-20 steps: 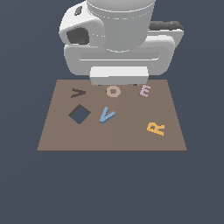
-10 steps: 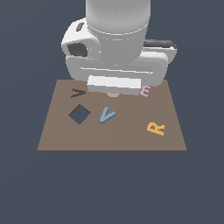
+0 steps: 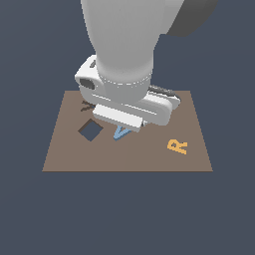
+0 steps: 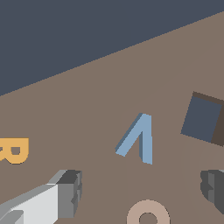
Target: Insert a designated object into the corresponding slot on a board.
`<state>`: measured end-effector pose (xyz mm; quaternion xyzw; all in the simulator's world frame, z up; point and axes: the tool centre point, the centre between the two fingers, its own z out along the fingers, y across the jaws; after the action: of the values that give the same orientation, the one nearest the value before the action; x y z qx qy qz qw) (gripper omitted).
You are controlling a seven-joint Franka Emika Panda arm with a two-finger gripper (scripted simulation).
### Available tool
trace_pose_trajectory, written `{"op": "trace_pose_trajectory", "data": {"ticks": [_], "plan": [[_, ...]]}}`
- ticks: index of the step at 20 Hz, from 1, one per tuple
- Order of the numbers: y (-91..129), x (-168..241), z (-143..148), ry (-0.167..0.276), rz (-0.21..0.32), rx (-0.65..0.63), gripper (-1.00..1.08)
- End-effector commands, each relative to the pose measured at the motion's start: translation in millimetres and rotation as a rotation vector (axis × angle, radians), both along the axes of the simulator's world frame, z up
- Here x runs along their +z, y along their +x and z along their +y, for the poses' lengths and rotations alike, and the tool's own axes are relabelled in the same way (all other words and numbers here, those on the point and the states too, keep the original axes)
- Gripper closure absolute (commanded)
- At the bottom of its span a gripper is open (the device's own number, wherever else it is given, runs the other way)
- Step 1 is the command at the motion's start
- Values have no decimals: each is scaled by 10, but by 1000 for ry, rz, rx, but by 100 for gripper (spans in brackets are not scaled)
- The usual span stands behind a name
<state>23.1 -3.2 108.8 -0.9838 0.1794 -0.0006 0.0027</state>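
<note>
Exterior view, going left to right. Board (image 3: pixel 64 154) is lying flat: a matte brown rectangle, untextured, on a plain dark blue-grey ground. Near its far left corner the slot (image 3: pixel 87 106) is showing only in part, a thin dark V-shaped cutout half covered by the arm's white housing. Just in front of it the square hole (image 3: pixel 90 130) is sitting turned like a diamond, dark with sharp edges. The V (image 3: pixel 121 133) is lying next, a flat light-blue block with straight bevelled arms; its upper part is hiding under the claw body, only the tip and lower arms are showing. Well off to the exterior view's right the R (image 3: pixel 177 146) is resting flat, orange, smooth, clear of everything.

The arm is filling the middle: glossy white rounded shells, a grey collar, a boxy white hand hanging low over the board. Fingertips are not visible here.

Wrist view. The R (image 4: pixel 14 150) is peeking in at the edge, outside one finger. The claw (image 4: pixel 142 186) is standing spread wide: one finger (image 4: pixel 65 192) grey-tipped on a white stem, ridged pad facing inward; the other finger (image 4: pixel 213 188) dark grey and ribbed, at the opposite edge. Nothing is between them in contact. The V (image 4: pixel 138 138) is lying on the board ahead of the gap, untouched, roughly centred between the fingers. A tan ring-shaped O (image 4: pixel 148 211) is lying flat within the gap, nearer the camera. The square hole (image 4: pixel 202 118) is sitting beyond the dark finger, its brown inner walls showing depth.
</note>
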Motion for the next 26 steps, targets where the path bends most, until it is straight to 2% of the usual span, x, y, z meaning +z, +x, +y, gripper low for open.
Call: {"op": "trace_pose_trajectory", "data": {"ticks": [1, 12, 26], "plan": [[30, -148, -45, -2, 0, -74, -92], [96, -546, -176, -5, 2, -272, -92], [98, -772, -191, -5, 3, -293, -92]]}}
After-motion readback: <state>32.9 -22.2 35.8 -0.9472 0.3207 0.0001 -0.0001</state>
